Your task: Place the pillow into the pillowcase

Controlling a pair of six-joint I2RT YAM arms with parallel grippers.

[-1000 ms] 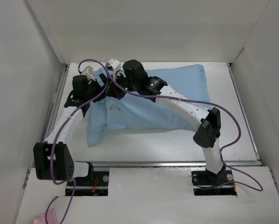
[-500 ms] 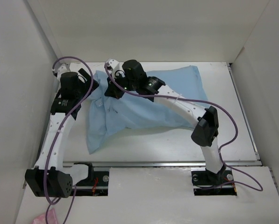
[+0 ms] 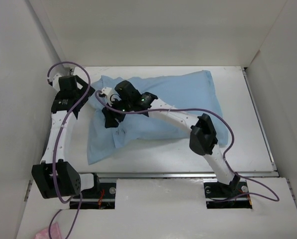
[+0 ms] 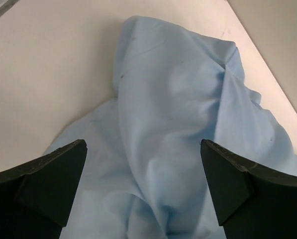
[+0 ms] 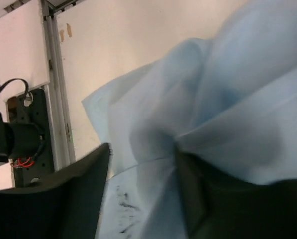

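The light-blue pillowcase [image 3: 163, 107] lies across the table, plump on its right side and limp and wrinkled at its near-left end [image 3: 101, 147]. The pillow is hidden; no white fabric shows in any view. My left gripper [image 3: 82, 93] is open just off the cloth's far-left edge. In the left wrist view it [image 4: 142, 149] looks down on the folded pillowcase [image 4: 178, 104] with nothing between its fingers. My right gripper [image 3: 108, 113] hovers over the case's left part. Its jaws [image 5: 143, 152] stand apart, with loose pillowcase folds [image 5: 228, 99] lying between them.
White enclosure walls surround the table, and the left wall [image 3: 19, 99] is close to the left arm. Purple cables [image 3: 228, 134] loop along both arms. A metal rail [image 3: 188, 174] runs along the near table edge. An arm base [image 5: 19, 144] appears in the right wrist view.
The right gripper let go of the cloth and moved left and nearer. The left arm pulled back toward the left wall. The case's left end dropped and spread.
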